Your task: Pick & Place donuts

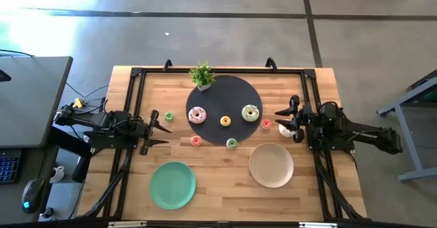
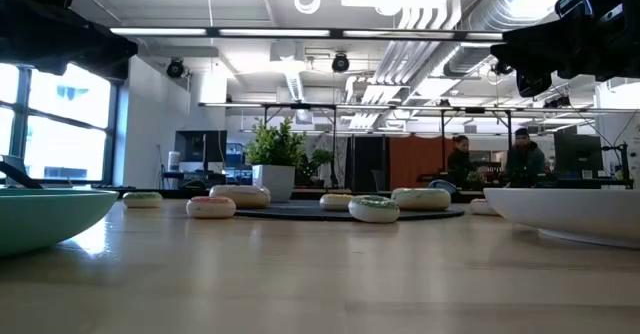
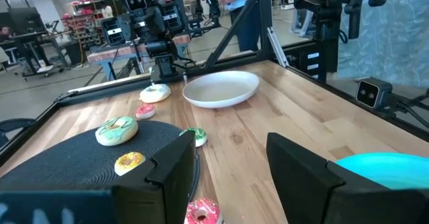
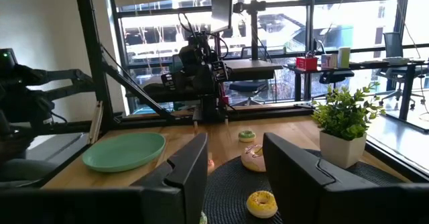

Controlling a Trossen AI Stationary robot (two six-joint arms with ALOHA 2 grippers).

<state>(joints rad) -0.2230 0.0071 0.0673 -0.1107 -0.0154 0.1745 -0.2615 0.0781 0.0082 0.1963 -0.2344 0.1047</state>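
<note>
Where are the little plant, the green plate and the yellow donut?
Plant (image 1: 202,73), high view, on its leaves.
Green plate (image 1: 173,185), high view, on its bare middle.
Yellow donut (image 1: 225,121), high view, on its icing.

A big robot lab with desks

You can see pipes (image 2: 440,14) on the high ceiling, tall windows (image 4: 281,23), computer screens (image 2: 200,146), another robot stand (image 3: 144,16), and people (image 2: 520,159) working far back.

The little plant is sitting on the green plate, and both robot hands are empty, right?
Not quite. The high view shows the little plant standing at the far edge of the round black mat, not on the green plate, which sits bare near the table's front. The rest is right: the left hand and the right hand are both open and empty.
</note>
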